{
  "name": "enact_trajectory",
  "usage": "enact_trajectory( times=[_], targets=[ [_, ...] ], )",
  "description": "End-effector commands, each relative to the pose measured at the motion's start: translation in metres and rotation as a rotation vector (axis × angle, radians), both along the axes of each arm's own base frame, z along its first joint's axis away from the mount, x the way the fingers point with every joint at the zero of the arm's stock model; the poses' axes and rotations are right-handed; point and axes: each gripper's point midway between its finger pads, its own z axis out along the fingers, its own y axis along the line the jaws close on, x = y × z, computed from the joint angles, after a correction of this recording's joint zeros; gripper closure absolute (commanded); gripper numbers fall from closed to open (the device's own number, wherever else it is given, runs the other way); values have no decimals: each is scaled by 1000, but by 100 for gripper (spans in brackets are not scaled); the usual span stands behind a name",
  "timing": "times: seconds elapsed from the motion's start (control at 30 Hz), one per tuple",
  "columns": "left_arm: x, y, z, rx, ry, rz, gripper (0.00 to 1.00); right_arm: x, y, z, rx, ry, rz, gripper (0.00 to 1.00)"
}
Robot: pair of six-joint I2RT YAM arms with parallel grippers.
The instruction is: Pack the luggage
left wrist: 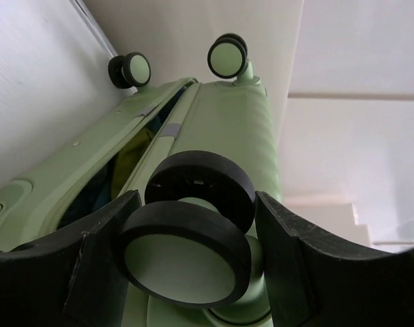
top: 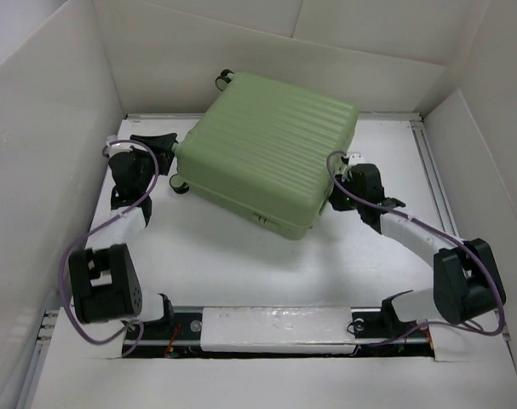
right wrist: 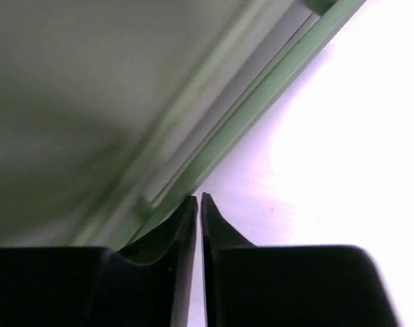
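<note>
The luggage point(top: 271, 149) is a pale green ribbed hard-shell suitcase lying flat at the back middle of the table, its lid down. My left gripper point(top: 169, 166) is at its left side. In the left wrist view point(left wrist: 193, 231) the fingers point(left wrist: 101, 266) close on a black twin caster wheel point(left wrist: 183, 245) from both sides. The shell point(left wrist: 227, 122) runs away behind it, with two more wheels point(left wrist: 227, 56) at the far end. The seam gapes a little, with yellow and blue inside. My right gripper point(top: 333, 194) is shut and empty, its tips point(right wrist: 198, 199) against the suitcase's lower rim point(right wrist: 261, 102).
White walls enclose the table on the left point(top: 45, 128), back and right point(top: 488, 153). The left wall stands close beside the left arm. A metal rail point(top: 430, 162) runs along the right side. The arms' base bar point(top: 275, 328) lies along the near edge.
</note>
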Motion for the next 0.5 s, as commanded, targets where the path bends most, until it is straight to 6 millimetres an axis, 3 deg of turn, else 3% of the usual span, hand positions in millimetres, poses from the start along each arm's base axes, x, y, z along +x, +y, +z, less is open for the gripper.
enact_trajectory(
  times=[0.0,0.03,0.1,0.13,0.17,0.23,0.27,0.3,0.37,0.4,0.47],
  targets=[
    [-40,-34,45,191,-157,-141,100,28,63,111,185,-306,240,83],
    [-45,-33,53,215,-166,-142,100,20,58,114,177,-297,228,72],
    [-44,-29,49,253,-121,-126,100,9,48,115,171,-309,193,63],
    [-45,-29,45,266,-110,-129,100,-3,38,94,162,-271,156,60],
    [-43,-25,49,276,-120,-119,100,-15,32,105,178,-311,143,59],
    [-42,-23,53,278,-122,-106,100,-35,26,93,197,-300,121,59],
    [-39,-23,48,276,-109,-108,100,-50,21,66,190,-253,115,65],
    [-36,-22,51,277,-113,-108,100,-60,24,78,228,-309,137,70],
    [-31,-22,53,277,-113,-108,100,-80,33,61,253,-297,206,81],
    [-28,-21,46,274,-95,-110,100,-86,34,63,265,-311,223,87],
    [-25,-21,46,274,-95,-110,100,-95,39,60,262,-324,266,88]
  ],
)
